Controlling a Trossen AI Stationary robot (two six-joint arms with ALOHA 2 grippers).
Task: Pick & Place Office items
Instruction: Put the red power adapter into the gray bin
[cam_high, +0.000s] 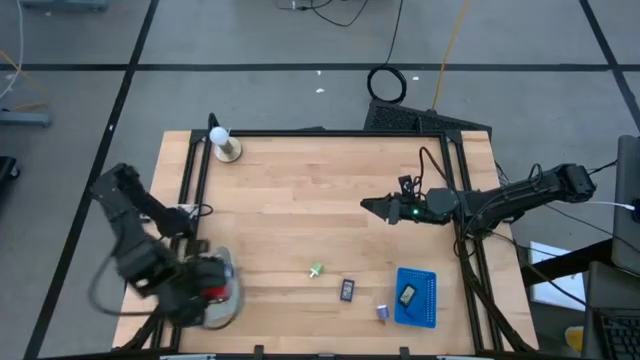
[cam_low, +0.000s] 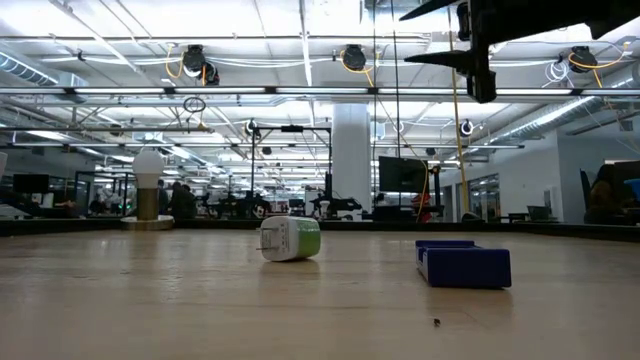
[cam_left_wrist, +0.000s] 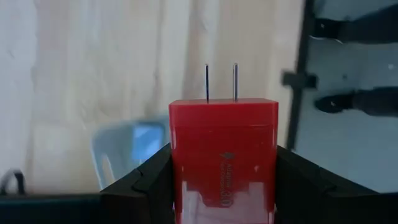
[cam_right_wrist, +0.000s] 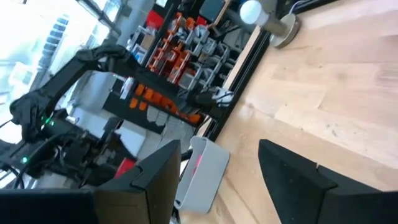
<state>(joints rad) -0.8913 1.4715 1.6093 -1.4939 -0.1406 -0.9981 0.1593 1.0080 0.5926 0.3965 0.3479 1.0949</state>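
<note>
The wooden worktop (cam_high: 300, 200) carries all the things, and a black frame runs along its edges. The left arm reaches to the near left corner of the worktop, and the right arm stretches in from the right side, above the middle part.

A grey tray (cam_high: 225, 295) lies at the near left corner, partly under the left gripper (cam_high: 208, 292). A blue tray (cam_high: 424, 297) lies near the front right, and a black rectangle (cam_high: 407, 295) rests inside it. In the low view another dark rectangle (cam_low: 464, 263) stands to the right of the green-white piece.

The left gripper is above the grey tray, and its fingers (cam_left_wrist: 143, 183) are closed on a red block (cam_left_wrist: 222, 158), a charger with two metal prongs that point away from the wrist. The right gripper (cam_high: 375, 205) hangs in the air over the worktop; its fingers (cam_right_wrist: 155, 180) stand apart and hold nothing.

A white ball on a wooden base (cam_high: 224, 143) stands at the far left corner.

The smaller items lie along the front: a green-white piece (cam_high: 316, 270) near the middle, a second black rectangle (cam_high: 347, 290) to its right, and a purple piece (cam_high: 382, 312) just beside the blue tray
</note>
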